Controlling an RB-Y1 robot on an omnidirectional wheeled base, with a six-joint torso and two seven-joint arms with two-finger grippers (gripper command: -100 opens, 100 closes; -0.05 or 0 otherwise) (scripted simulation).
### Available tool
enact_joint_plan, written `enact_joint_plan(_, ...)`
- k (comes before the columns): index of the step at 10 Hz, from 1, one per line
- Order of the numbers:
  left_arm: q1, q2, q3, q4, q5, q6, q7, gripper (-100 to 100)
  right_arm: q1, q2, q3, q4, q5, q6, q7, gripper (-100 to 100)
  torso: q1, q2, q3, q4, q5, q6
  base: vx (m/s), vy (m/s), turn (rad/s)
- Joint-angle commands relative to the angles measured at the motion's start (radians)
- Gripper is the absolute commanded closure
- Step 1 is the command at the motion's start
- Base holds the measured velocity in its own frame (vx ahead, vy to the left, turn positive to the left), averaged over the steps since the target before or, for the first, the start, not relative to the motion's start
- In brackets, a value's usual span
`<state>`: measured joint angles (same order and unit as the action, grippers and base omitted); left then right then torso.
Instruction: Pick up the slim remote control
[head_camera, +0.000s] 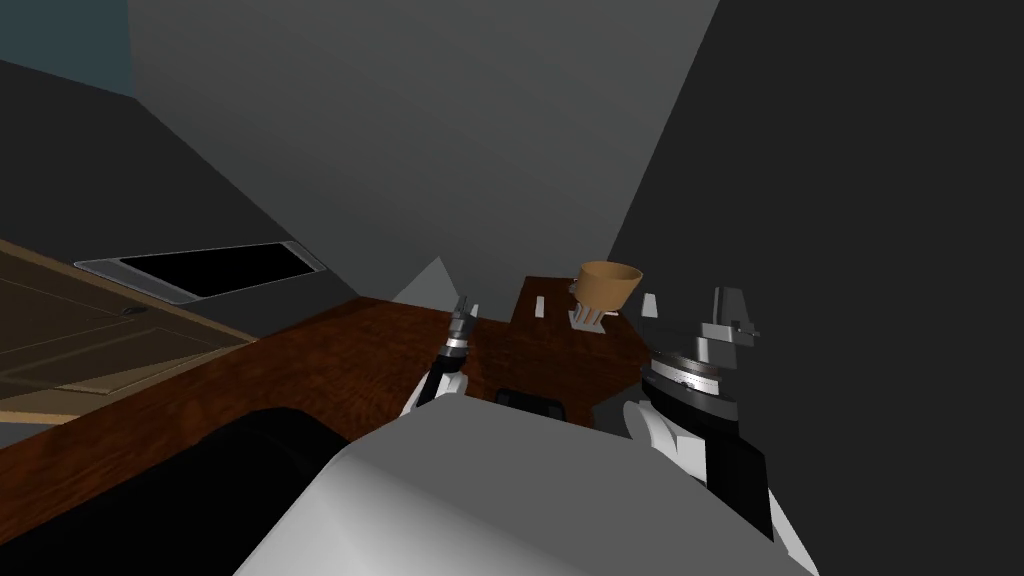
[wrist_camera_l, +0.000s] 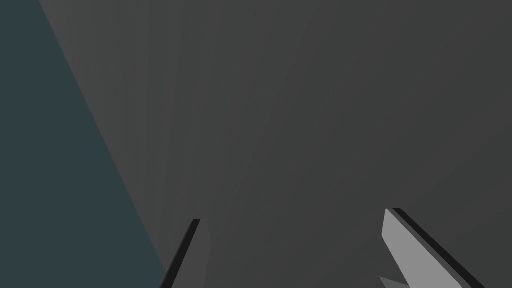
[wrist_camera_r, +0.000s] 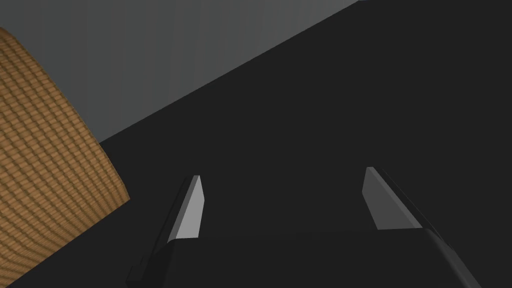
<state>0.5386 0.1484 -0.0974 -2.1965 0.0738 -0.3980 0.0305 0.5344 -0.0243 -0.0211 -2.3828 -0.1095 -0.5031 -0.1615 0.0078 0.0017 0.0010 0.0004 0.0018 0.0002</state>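
Head view: we noted a slim white bar-shaped remote control (head_camera: 540, 305) lying on a dark reddish wooden table (head_camera: 350, 350), just left of a tan woven basket (head_camera: 608, 283); its markings were too small to read. The left gripper (head_camera: 463, 312) and right gripper (head_camera: 730, 305) stood near the table.
Left wrist view: the fingers (wrist_camera_l: 400, 240) were spread apart, gripping nothing.
Right wrist view: the fingers (wrist_camera_r: 192, 210) were likewise spread, with the basket alongside.

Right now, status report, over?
Open, empty: left hand, right hand. Possible remote: slim white piece on table by woven basket. Basket close beside right hand.
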Motion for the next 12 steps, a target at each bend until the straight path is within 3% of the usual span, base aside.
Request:
enact_joint_plan(1,0.034,0.05,-0.016,0.046,-0.025,-0.03,-0.039,-100,0.0,0.0,0.0,0.0,0.0,0.0,0.0,0,0.0,0.0,0.0,0.0,0.0,0.0,-0.049,0.164,-0.259)
enact_joint_plan(2,0.034,0.062,-0.016,0.046,-0.025,-0.03,-0.039,-100,0.0,0.0,0.0,0.0,0.0,0.0,0.0,0,0.003,0.001,0.001,0.0,0.001,0.0,-0.041,0.138,-0.112)
enact_joint_plan(3,0.056,0.101,-0.027,0.083,-0.044,-0.048,-0.068,-100,0.0,0.0,0.0,0.0,0.0,0.0,0.0,0,0.002,0.001,0.001,0.0,0.001,0.0,-0.026,0.134,-0.181)
enact_joint_plan(4,0.056,0.106,-0.027,0.083,-0.044,-0.048,-0.068,-100,0.0,0.0,0.0,0.0,0.0,0.0,0.0,0,0.002,0.0,0.0,0.0,0.001,0.0,-0.021,0.121,-0.106)
enact_joint_plan(5,0.081,0.145,-0.038,0.123,-0.065,-0.069,-0.099,-100,0.0,0.0,0.0,0.0,0.0,0.0,0.0,0,0.001,-0.001,0.0,0.0,0.0,0.0,-0.012,0.141,-0.238)
enact_joint_plan(6,0.081,0.152,-0.038,0.123,-0.065,-0.069,-0.099,-100,0.0,0.0,0.0,0.0,0.0,0.0,0.0,0,0.002,-0.001,-0.001,0.0,0.001,0.0,-0.024,0.122,-0.113)
enact_joint_plan(7,0.106,0.188,-0.049,0.166,-0.087,-0.09,-0.134,-100,0.0,0.0,0.0,0.0,0.0,0.0,0.0,0,0.001,-0.001,-0.001,0.0,0.0,-0.001,-0.046,0.125,-0.21)
enact_joint_plan(8,0.106,0.201,-0.049,0.166,-0.087,-0.09,-0.134,-100,0.0,0.0,0.0,0.0,0.0,0.0,0.0,0,0.002,0.0,0.0,0.0,0.0,0.0,-0.05,0.123,-0.13)
enact_joint_plan(9,0.133,0.241,-0.059,0.208,-0.11,-0.112,-0.171,-100,0.0,0.0,0.0,0.0,0.0,0.0,0.0,0,0.001,0.0,0.0,0.0,0.0,0.0,-0.047,0.14,-0.276)
enact_joint_plan(10,0.133,0.255,-0.059,0.213,-0.11,-0.112,-0.171,-100,0.0,0.0,0.0,0.0,0.0,0.0,0.0,0,0.002,0.0,0.0,0.0,0.001,0.0,-0.054,0.138,-0.172)
enact_joint_plan(11,0.161,0.286,-0.068,0.254,-0.135,-0.134,-0.211,-100,0.0,0.0,0.0,0.0,0.0,0.0,0.0,0,0.002,0.0,0.0,0.0,0.001,0.0,-0.058,0.168,-0.281)
enact_joint_plan(12,0.161,0.311,-0.068,0.262,-0.135,-0.134,-0.211,-100,0.0,0.0,0.0,0.0,0.0,0.0,0.0,0,0.005,0.0,0.0,0.0,0.001,0.0,-0.048,0.128,-0.18)
